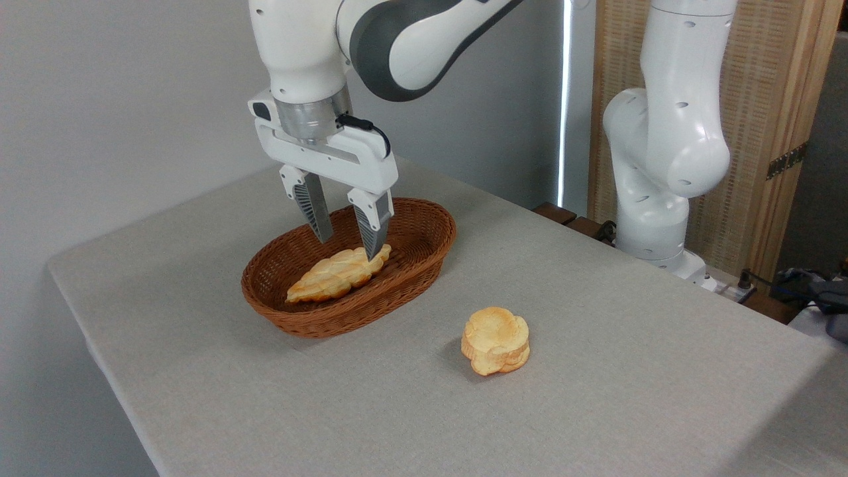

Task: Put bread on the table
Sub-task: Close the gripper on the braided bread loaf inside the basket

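pincer poised over bread in basket

pincer hanging point-down inside the basket's opening, jaws spread apart, gripping nothing. fingers parted with a clear gap between them. right-hand fingertip down at the bread's upper right end, just at or touching its crust; contact too fine to tell. left-hand fingertip a little higher and behind, above the basket floor, apart from the loaf. most of the bread stretching away below and to the left of the pincer, slanting toward the basket's near rim, lying flat on the wicker bottom. only the loaf's right tip under the jaws, not between them in any plain way.

small round bun well below and to the right of the pincer, outside the basket, resting on the table. grey cloth all round the basket, beneath and beyond the pincer on every side. arm's white base column far to the right of the pincer, at the table's back edge.
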Controlling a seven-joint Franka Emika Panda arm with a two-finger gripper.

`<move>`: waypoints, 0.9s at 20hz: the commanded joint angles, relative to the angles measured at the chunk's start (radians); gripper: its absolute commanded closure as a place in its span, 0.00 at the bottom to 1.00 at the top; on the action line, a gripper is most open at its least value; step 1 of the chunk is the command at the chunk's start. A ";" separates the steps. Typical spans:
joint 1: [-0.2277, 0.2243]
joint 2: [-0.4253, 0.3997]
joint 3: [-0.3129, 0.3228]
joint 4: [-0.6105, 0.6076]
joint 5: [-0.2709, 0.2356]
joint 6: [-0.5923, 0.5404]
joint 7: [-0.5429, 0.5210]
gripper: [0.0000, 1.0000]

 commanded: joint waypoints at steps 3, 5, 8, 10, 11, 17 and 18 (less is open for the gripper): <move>-0.001 0.065 -0.080 -0.007 -0.018 0.135 -0.027 0.00; -0.001 0.081 -0.089 -0.006 -0.009 0.145 -0.026 0.00; -0.001 0.097 -0.103 -0.007 -0.003 0.145 -0.016 0.00; -0.001 0.105 -0.103 -0.007 0.029 0.143 -0.016 0.00; -0.001 0.111 -0.105 -0.007 0.055 0.143 -0.015 0.00; -0.001 0.165 -0.129 -0.007 0.167 0.143 -0.016 0.00; -0.001 0.170 -0.129 -0.007 0.169 0.145 -0.016 0.00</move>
